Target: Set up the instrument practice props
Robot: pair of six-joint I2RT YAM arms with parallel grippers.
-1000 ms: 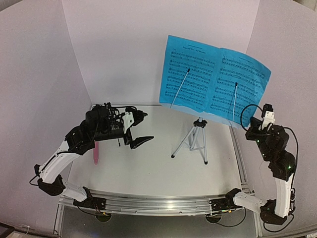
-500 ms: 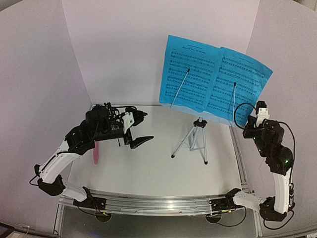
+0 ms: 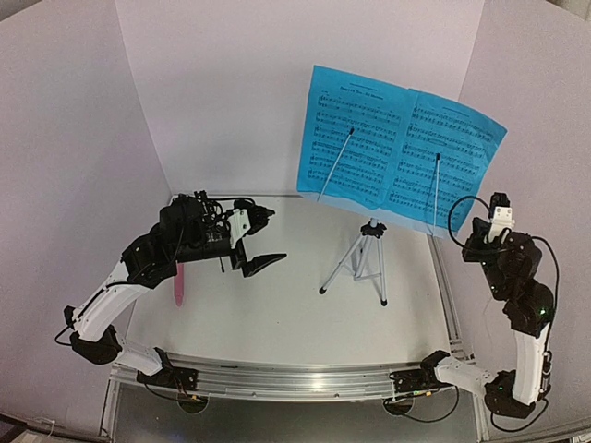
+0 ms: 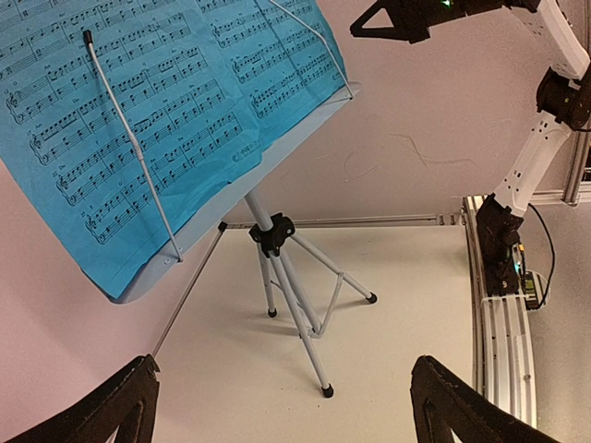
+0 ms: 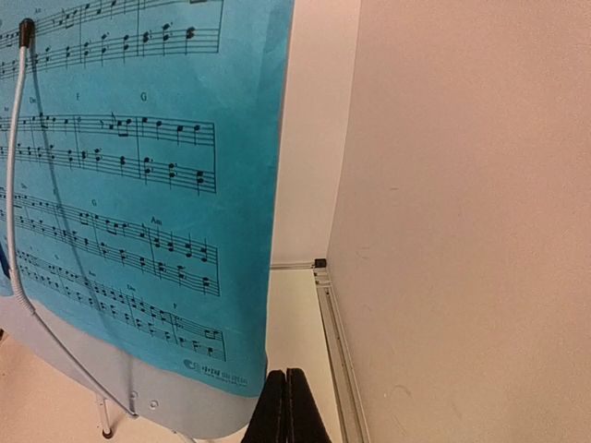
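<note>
The stand (image 3: 361,261) is upright on the bench (image 3: 277,318), right of centre and towards the back, with its silver legs (image 4: 297,300) spread and their black feet on the surface. Its pale-blue tray is tilted back. Only the lower lip of the tray (image 4: 208,238) shows, because two blue pages (image 3: 355,138) of printed music lie side by side across it. Each page is held down by a thin wire (image 3: 334,166) that rises from the lip and ends in a dark tip.

The pink mic (image 3: 177,284) lies flat on the bench at the far left, well apart from the stand. Its upper end is hidden under the left arm.

The left tool (image 3: 266,240) hangs above the bench between the mic and the stand, pointing towards the stand. Its two black fingers are spread wide with nothing between them.

The right tool (image 5: 285,406) is raised at the right side of the stand, just below the lower right corner of the right-hand page. Its fingers are pressed flat together and grip nothing. I cannot tell whether they touch the paper or the lip.

Plain pale walls (image 3: 277,92) close in the back and both sides. A metal rail (image 3: 295,377) along the near edge carries both arm bases.
</note>
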